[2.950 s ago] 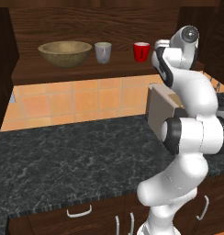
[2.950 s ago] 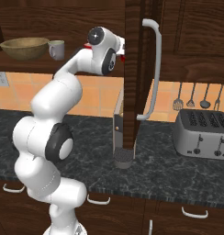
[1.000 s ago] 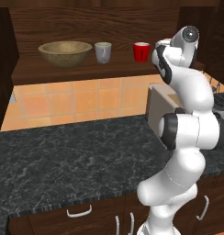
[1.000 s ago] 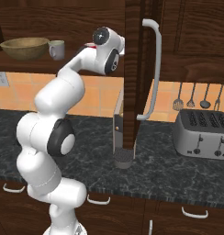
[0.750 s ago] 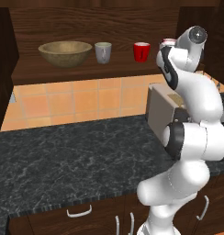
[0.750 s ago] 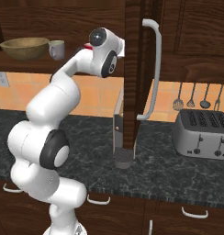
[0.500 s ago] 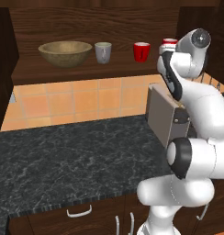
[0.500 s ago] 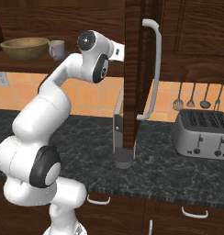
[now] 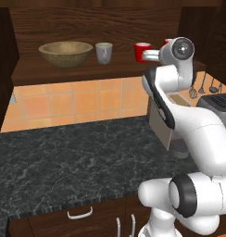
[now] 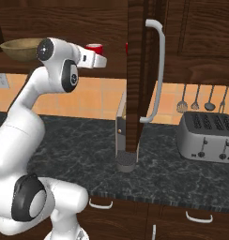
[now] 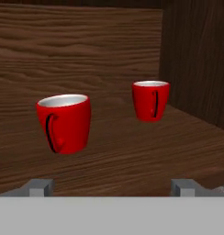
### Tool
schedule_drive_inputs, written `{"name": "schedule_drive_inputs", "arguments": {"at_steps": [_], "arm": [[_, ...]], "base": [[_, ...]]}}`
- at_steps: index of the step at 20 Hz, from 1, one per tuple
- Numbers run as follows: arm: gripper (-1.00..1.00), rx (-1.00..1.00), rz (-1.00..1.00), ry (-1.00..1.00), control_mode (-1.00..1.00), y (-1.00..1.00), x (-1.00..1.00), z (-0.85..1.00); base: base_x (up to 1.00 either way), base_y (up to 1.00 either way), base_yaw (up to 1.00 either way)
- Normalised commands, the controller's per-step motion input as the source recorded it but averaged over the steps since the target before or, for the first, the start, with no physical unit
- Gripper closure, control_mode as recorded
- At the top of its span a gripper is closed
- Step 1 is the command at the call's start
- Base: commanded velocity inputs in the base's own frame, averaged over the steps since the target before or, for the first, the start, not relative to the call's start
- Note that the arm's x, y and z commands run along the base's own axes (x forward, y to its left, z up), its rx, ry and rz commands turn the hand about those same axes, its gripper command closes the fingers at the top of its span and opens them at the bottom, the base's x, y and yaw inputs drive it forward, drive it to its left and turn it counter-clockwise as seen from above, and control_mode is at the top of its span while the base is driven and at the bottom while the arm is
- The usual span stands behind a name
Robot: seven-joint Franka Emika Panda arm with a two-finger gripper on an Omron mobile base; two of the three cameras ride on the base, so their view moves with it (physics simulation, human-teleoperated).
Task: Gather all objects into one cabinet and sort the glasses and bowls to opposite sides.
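Bowl [image 9: 65, 53] first: you will find the tan one far off to the gripper's left on the cabinet [image 9: 87, 74] floor, with the grey cup [image 9: 104, 52] just beside it on its right. Next comes the left red cup [image 11: 64, 122], standing upright ahead of your gripper [image 11: 111, 187] and a little to its left, clear of both fingertips. The right red cup [image 11: 151, 100] stands further back and to the gripper's right, near the cabinet's side wall, well apart from the first one. Your gripper has its jaws spread wide with nothing between them; the fingertips [image 11: 39, 187] rise low in the hand view, short of both red cups. From the left base camera the hand reaches in at shelf height just beside the left red cup. Outside the cabinet, right of the gripper and lower, the open door [image 10: 137, 75] hangs with its bar handle [image 10: 155, 70], and the toaster [image 10: 206, 137] sits on the counter [image 10: 88, 145] beyond it.
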Motion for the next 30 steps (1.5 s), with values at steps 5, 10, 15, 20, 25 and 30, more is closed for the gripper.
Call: {"name": "schedule_drive_inputs", "arguments": {"at_steps": [5, 10, 15, 20, 25, 30], "arm": [[-1.0, 0.0, 0.0, 0.0, -1.0, 0.94, -0.28, 0.24], [-1.0, 0.0, 0.0, 0.0, -1.0, 0.89, -0.25, 0.26], [-1.0, 0.01, 0.03, 0.0, -1.0, 0.76, -0.28, 0.26], [-1.0, 0.04, 0.03, 0.0, -1.0, 0.62, -0.17, 0.14], [-1.0, 0.06, 0.01, 0.0, -1.0, 0.22, -0.03, -0.01], [-1.0, 0.06, 0.0, -0.01, -1.0, 0.0, 0.0, -0.12]], "base": [[0.0, 0.0, 0.0], [0.0, 0.0, 0.0], [0.0, 0.0, 0.0], [0.0, 0.0, 0.0], [0.0, 0.0, 0.0], [0.0, 0.0, 0.0]]}}
